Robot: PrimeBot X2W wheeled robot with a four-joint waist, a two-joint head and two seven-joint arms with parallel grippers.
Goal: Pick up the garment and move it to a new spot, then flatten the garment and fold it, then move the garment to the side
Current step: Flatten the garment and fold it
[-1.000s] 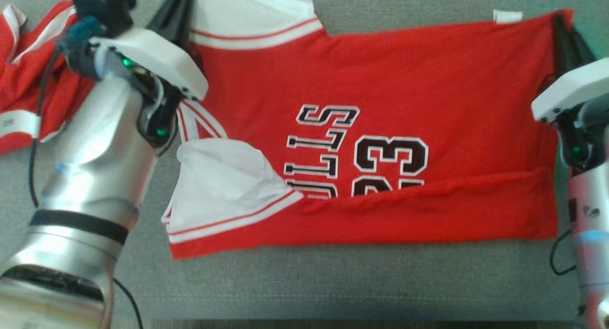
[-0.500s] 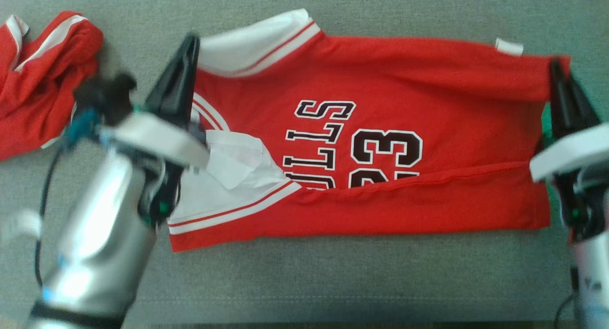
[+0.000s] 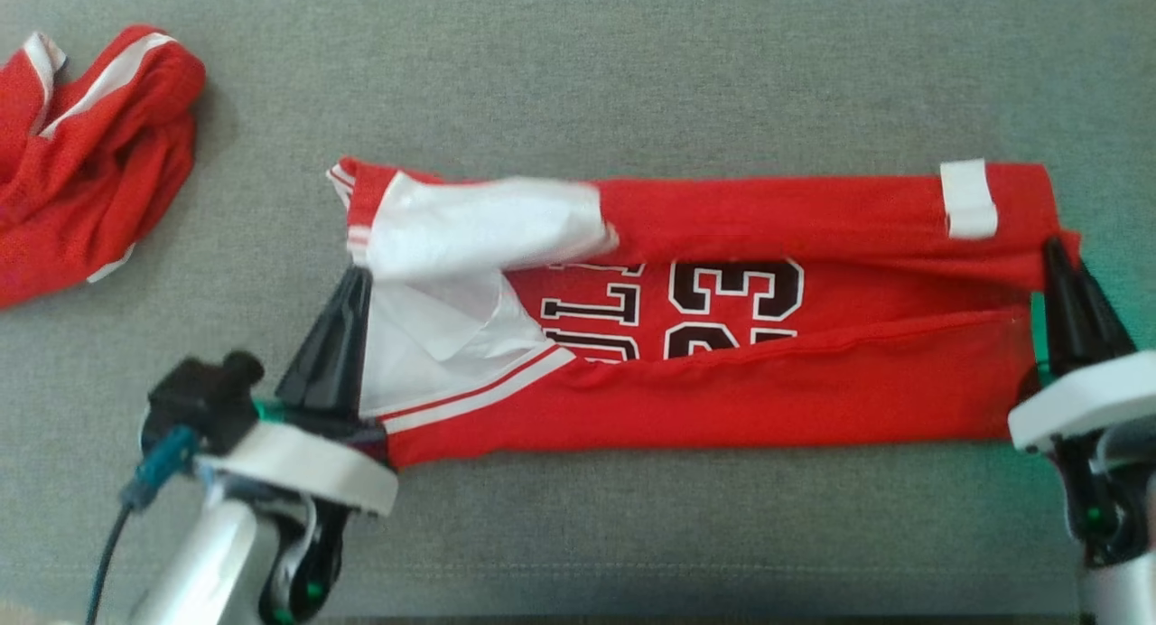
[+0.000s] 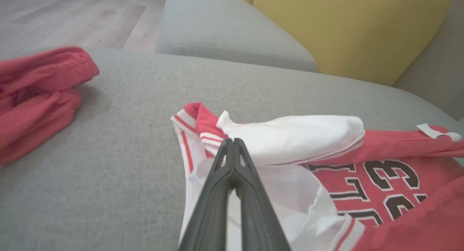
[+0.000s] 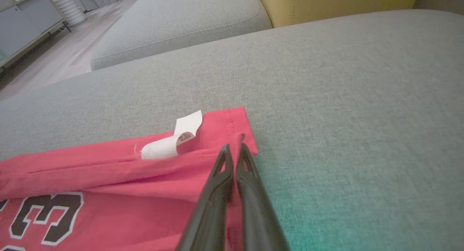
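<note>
Two grippers, one at each short end of the jersey [image 3: 722, 399]. It lies as a narrow band on the couch [image 3: 632, 65], long axis left-right across the head view.

Left to right:
- Pile [image 3: 90, 146] of other red cloth, well apart from the jersey's left end. Not in play.
- Left gripper [image 3: 354, 277] at the jersey's left end, fingers pressed together. In the wrist view the tips close right where the white sleeve flap meets the striped trim, so I read it as pinching that edge. How much cloth is actually caught I can't tell.
- Jersey middle: far edge turned over toward me, near edge turned up, and the number shows in the gap between the two flaps. White sleeve cloth at the left end is bunched, not flat.
- Tag [image 3: 968, 199] on the far flap, near the jersey's right end.
- Right gripper [image 3: 1052, 250] at the jersey's right end, fingers pressed together, with the red hem corner nipped at the tips.

My read: lengthwise fold is partly done. Both arms are equally near, each on its own end. The jersey lies between the two sets of tips, not ahead of them. The next move should let go of both ends together, leaving the jersey where it lies. If one side leads, the flap skews, and the left end is the messier one.
</note>
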